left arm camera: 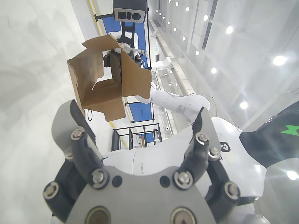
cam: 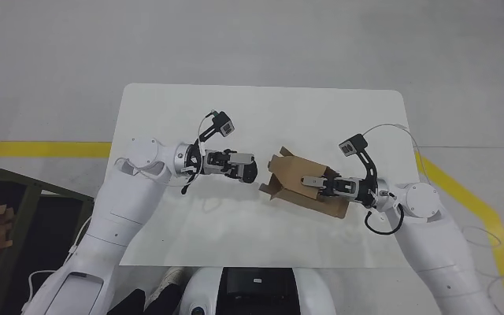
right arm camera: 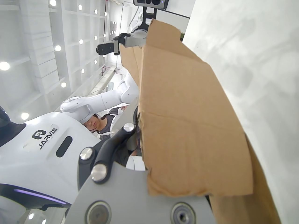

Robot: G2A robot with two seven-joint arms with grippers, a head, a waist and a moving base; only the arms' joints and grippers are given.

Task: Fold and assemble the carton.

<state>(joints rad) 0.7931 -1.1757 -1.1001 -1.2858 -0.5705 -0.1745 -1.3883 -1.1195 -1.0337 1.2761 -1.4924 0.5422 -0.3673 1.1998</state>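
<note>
The white rectangular surface [cam: 236, 110] carries the work. The brown corrugated cardboard carton [cam: 291, 172] sits over its centre-right, between the two arms. It hangs well above the surface.

The carton's long axis runs roughly arm to arm, slightly slanted. Its open end, with loose flaps splayed, is turned toward the left arm [cam: 157, 161], and the left wrist view looks straight into the hollow interior [left arm camera: 102, 92].

The right arm [cam: 417, 201] is at the far end. Its jaws appear clenched on a wall panel [right arm camera: 186, 117], though the cardboard hides the tips.

The left jaws are released, spread wide and holding nothing. They point at the open end, near it but apart.

Judgement: the free left jaws are best placed to fold a flap, and must travel forward along the carton's axis.
</note>
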